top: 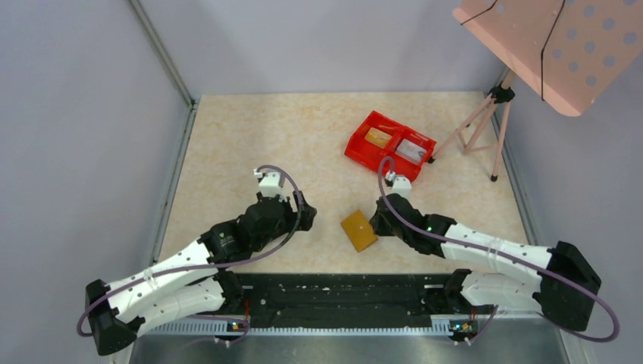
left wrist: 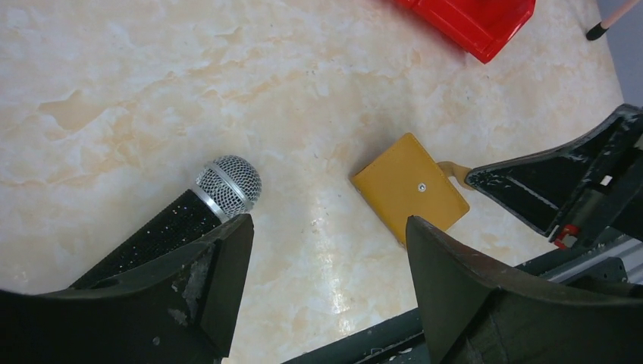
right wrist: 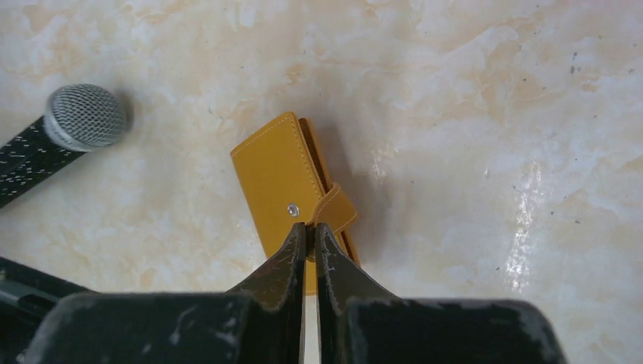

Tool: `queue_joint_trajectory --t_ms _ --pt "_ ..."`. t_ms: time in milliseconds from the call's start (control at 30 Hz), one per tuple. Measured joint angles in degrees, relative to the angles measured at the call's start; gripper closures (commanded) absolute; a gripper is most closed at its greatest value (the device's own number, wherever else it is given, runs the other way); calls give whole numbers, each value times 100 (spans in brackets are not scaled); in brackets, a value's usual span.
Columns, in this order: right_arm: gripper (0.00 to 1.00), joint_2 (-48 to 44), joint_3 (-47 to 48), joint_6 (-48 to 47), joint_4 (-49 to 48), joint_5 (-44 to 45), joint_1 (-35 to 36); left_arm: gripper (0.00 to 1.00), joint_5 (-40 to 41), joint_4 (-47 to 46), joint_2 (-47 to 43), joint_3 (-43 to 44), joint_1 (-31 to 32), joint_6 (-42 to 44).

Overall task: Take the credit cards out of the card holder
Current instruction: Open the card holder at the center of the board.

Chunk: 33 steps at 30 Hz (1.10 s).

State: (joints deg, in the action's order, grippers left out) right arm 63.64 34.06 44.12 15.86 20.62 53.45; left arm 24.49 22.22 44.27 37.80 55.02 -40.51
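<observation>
The card holder [top: 359,230] is a tan-yellow wallet lying closed on the table between the arms; it also shows in the left wrist view [left wrist: 409,189] and the right wrist view [right wrist: 280,182]. My right gripper [right wrist: 311,226] is shut on its small tab [right wrist: 337,208], beside the snap stud. My left gripper [left wrist: 327,221] is open and empty, just left of the holder and apart from it. No cards show at the holder. What look like a yellow-gold card [top: 377,137] and a pale grey card [top: 411,150] lie in the red tray [top: 362,152].
A black microphone with a silver mesh head [left wrist: 227,186] lies by my left finger; it also shows in the right wrist view [right wrist: 83,115]. A pink perforated board [top: 561,45] on a tripod [top: 485,121] stands back right. Grey walls enclose the table.
</observation>
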Motion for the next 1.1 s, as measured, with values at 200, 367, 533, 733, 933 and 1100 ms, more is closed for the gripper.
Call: queue_joint_trajectory --t_ms 200,367,533,733,933,1100 --pt "100 -697 -109 118 0 -131 -28 21 -389 -236 437 0 0 -68" --pt "100 -1220 -308 247 -17 -219 -33 21 -809 -487 859 0 0 -192" --pt "100 -1482 -442 345 -4 -256 -37 22 -1191 -597 1309 33 0 -267" --pt "100 -1585 -538 420 0 -293 -37 22 -1622 -730 1764 164 0 -310" --pt "100 -1744 -673 505 -24 -339 -37 21 -2050 -1064 2437 435 0 -417" --pt "100 -1858 -780 555 -92 -424 -37 21 -2109 -1169 3198 949 -2 -435"
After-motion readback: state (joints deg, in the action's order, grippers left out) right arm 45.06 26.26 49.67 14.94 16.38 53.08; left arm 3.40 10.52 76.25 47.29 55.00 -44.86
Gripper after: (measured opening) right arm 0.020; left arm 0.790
